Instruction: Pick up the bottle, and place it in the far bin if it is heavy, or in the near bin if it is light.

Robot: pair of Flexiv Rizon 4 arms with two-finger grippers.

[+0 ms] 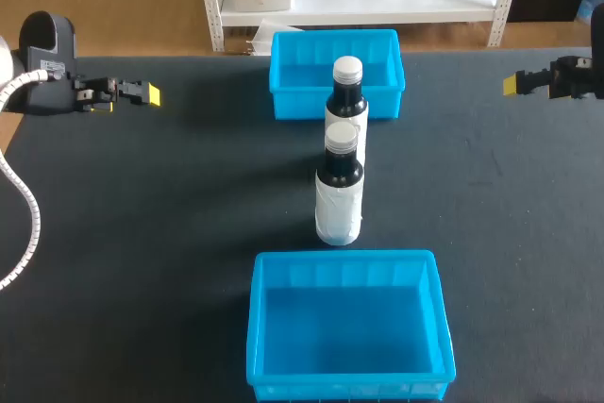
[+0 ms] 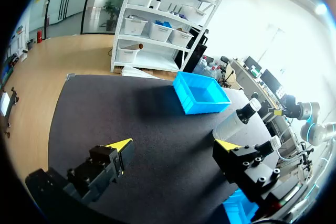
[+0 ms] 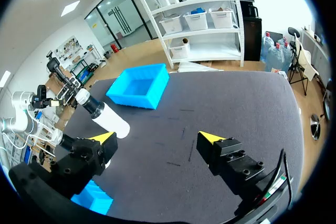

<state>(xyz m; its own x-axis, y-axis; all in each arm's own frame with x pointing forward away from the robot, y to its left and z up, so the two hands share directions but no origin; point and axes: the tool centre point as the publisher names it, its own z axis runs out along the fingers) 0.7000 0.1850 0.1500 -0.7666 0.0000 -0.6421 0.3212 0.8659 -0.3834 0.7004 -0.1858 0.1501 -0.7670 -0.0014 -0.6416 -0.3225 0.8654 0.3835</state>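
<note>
Two dark bottles with white labels and white caps stand upright in the middle of the table, one bottle nearer and the other bottle just behind it, in front of the far bin. The near bin sits at the front edge. My left gripper hovers at the far left and my right gripper at the far right, both well clear of the bottles. The left gripper is open and empty, with a bottle ahead by one finger. The right gripper is also open and empty, with a bottle ahead.
Both blue bins, the far bin and the near bin, hold nothing that I can see. Dark tabletop stretches to either side of the bottles.
</note>
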